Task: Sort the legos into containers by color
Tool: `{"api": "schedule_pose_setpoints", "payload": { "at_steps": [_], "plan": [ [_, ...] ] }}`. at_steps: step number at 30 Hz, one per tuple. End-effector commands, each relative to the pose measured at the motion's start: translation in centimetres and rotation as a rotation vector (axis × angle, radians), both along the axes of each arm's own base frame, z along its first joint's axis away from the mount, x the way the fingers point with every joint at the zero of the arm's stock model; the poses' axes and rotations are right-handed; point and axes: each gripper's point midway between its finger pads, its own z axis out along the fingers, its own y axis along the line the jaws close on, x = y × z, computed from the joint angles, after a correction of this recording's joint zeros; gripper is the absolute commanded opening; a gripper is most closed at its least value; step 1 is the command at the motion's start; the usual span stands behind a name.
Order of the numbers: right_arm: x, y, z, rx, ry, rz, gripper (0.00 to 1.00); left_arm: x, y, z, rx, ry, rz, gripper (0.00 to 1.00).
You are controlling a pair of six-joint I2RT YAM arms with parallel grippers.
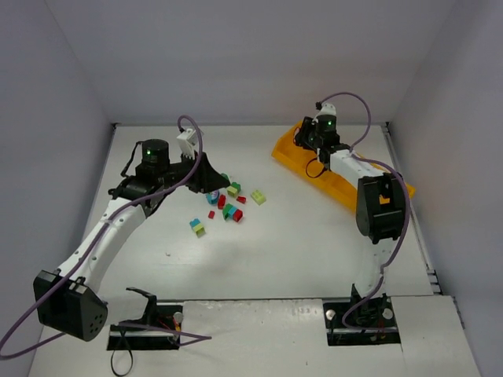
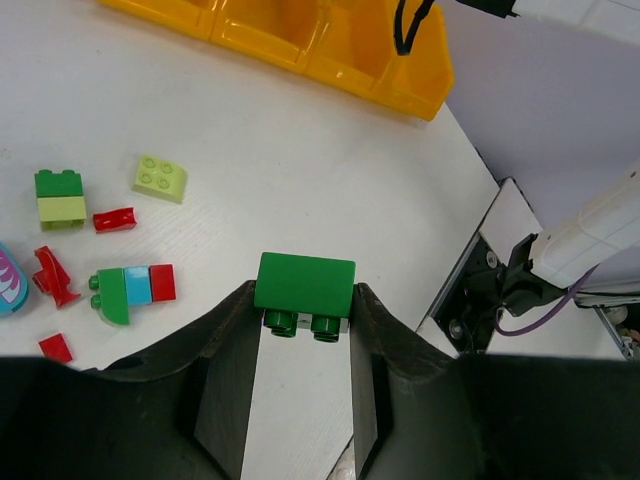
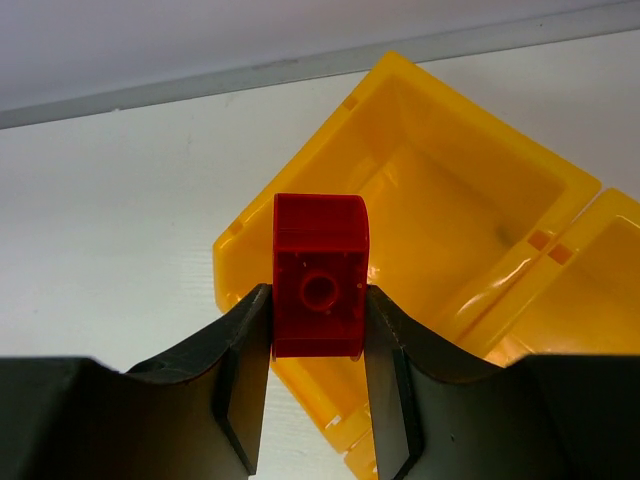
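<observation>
My left gripper is shut on a dark green lego, held above the white table with its studs toward the camera. Loose legos lie to its left: a pale yellow-green brick, a green-on-yellow-green stack, red pieces and a green, teal and red cluster. My right gripper is shut on a red lego, hanging over the near corner of the end container of the orange-yellow tray. That container shows no brick inside.
A teal and pink object pokes in at the left edge of the left wrist view. The right arm's base plate sits at the table's near edge. Grey walls close in the table on three sides. More legos lie scattered mid-table.
</observation>
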Motion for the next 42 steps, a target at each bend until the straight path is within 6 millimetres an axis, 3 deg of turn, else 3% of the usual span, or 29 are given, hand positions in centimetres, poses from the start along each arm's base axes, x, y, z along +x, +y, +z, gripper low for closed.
{"api": "schedule_pose_setpoints", "payload": {
  "at_steps": [1, 4, 10, 19, 27, 28, 29, 31, 34, 42],
  "plan": [
    [2.5, 0.1, 4.2, 0.008, -0.131, -0.023, 0.09, 0.8, -0.2, 1.3, -0.009, -0.059, 0.005, 0.0],
    [3.2, 0.1, 2.5, -0.001, -0.108, -0.028, 0.15, 1.1, -0.1, 1.3, 0.007, -0.058, 0.011, 0.0],
    [4.1, 0.5, 1.0, -0.002, -0.09, -0.022, 0.3, 1.4, -0.1, 1.4, 0.019, -0.066, 0.013, 0.0],
    [3.8, 1.1, 2.4, 0.007, -0.111, 0.01, 0.43, 1.7, -0.5, 2.0, -0.003, -0.085, -0.002, 0.0],
    [2.9, 1.6, 5.3, 0.024, -0.155, 0.05, 0.47, 1.5, -0.9, 2.7, -0.039, -0.09, -0.023, 0.0],
    [2.5, 1.8, 5.4, 0.027, -0.154, 0.063, 0.47, 1.3, -1.0, 2.9, -0.049, -0.093, -0.033, 0.0],
    [1.9, 2.0, 7.1, 0.033, -0.181, 0.08, 0.47, 1.3, -1.1, 3.1, -0.059, -0.087, -0.037, 0.0],
    [0.7, 3.0, 8.4, 0.052, -0.197, 0.15, 0.47, 1.2, -1.3, 3.6, -0.069, -0.098, -0.048, 0.0],
    [-2.2, 4.2, 11.0, 0.071, -0.234, 0.259, 0.46, 1.2, -1.4, 4.5, -0.087, -0.113, -0.054, 0.0],
    [-11.7, 7.0, 15.9, 0.103, -0.322, 0.501, 0.52, 2.5, -2.5, 7.4, -0.22, -0.07, -0.017, 0.0]
  ]
}}
